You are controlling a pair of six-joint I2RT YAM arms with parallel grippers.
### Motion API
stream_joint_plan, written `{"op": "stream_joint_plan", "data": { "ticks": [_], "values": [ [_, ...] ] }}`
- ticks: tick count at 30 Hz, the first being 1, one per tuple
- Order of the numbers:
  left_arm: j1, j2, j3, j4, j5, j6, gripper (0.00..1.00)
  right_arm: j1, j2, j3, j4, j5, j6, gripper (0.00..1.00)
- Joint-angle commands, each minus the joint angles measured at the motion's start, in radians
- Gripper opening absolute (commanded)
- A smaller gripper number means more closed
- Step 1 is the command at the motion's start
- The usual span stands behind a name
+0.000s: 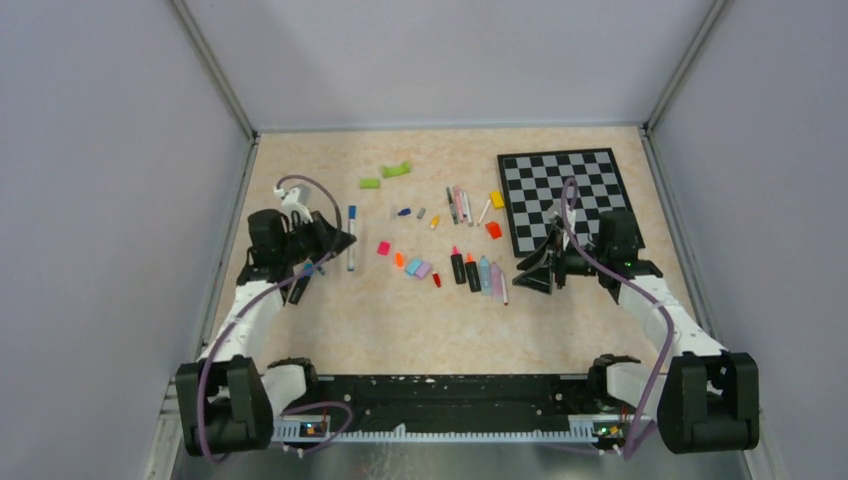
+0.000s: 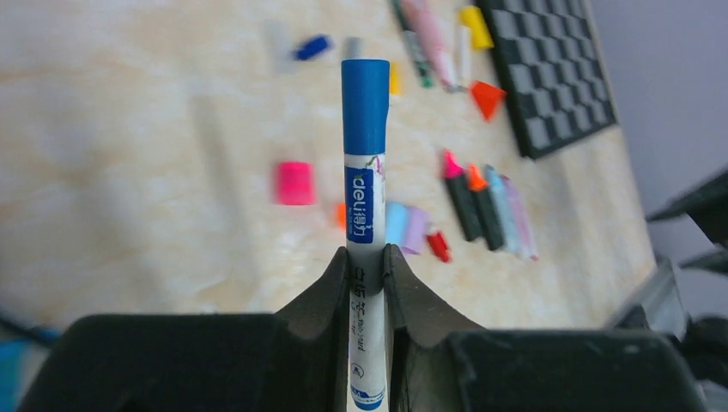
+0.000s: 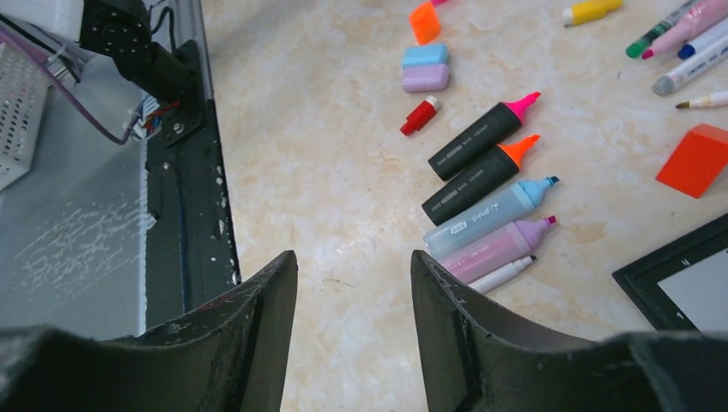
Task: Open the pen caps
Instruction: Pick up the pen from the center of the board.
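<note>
My left gripper (image 2: 367, 257) is shut on a white pen (image 2: 364, 225) with a blue cap (image 2: 366, 103) on its far end. In the top view this gripper (image 1: 338, 241) sits at the table's left with the pen (image 1: 351, 245). Loose caps lie mid-table: pink (image 1: 383, 247), orange (image 1: 399, 259), cyan (image 1: 413, 265), purple (image 1: 423, 269), red (image 1: 437, 280). Several uncapped highlighters (image 1: 476, 272) lie side by side, also in the right wrist view (image 3: 481, 180). My right gripper (image 1: 532, 273) is open and empty just above the table (image 3: 354, 262), right of those highlighters.
A black-and-white chessboard (image 1: 565, 195) lies at the back right, behind my right gripper. Green curved pieces (image 1: 396, 169), a yellow block (image 1: 497, 199) and an orange block (image 1: 493, 229) lie nearby. More pens (image 1: 460, 205) lie behind the highlighters. Grey walls enclose the table.
</note>
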Motion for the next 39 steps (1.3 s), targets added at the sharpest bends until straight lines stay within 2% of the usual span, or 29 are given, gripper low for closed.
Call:
{"op": "stream_joint_plan", "data": {
  "ticks": [1,6,9,13,16,19,23,25,28,32,39],
  "values": [
    [-0.184,-0.111,-0.083,0.314,0.062,-0.210,0.00,-0.008,-0.040,0.037,-0.004,-0.125,-0.073,0.50],
    [-0.392,-0.138,-0.182,0.618,-0.065,-0.411,0.00,-0.008,-0.047,0.043,-0.018,-0.170,-0.072,0.50],
    [-0.519,-0.116,-0.202,0.717,-0.162,-0.485,0.00,-0.007,-0.051,0.070,-0.079,-0.203,-0.108,0.50],
    [-0.715,-0.068,-0.212,0.855,-0.355,-0.505,0.00,0.015,-0.055,0.166,-0.295,-0.212,-0.211,0.51],
    [-0.835,-0.010,-0.193,0.937,-0.464,-0.502,0.00,0.051,-0.068,0.201,-0.325,-0.196,-0.180,0.52],
    [-0.945,0.066,-0.159,1.006,-0.563,-0.502,0.00,0.096,-0.081,0.183,-0.160,-0.134,0.056,0.53],
    [-1.064,0.140,-0.114,1.064,-0.733,-0.478,0.00,0.114,-0.048,0.109,0.246,-0.088,0.527,0.53],
    [-1.105,0.170,-0.096,1.075,-0.802,-0.481,0.00,0.117,-0.032,0.083,0.399,-0.088,0.669,0.53],
    [-1.155,0.206,-0.064,1.052,-0.901,-0.513,0.00,0.134,-0.013,0.065,0.447,-0.083,0.720,0.53],
    [-1.204,0.246,0.015,0.923,-0.993,-0.543,0.00,0.166,-0.003,0.024,0.510,-0.062,0.787,0.48],
    [-1.223,0.286,0.047,0.907,-1.011,-0.577,0.00,0.204,0.033,0.013,0.541,-0.031,0.840,0.39]
  ]
}}
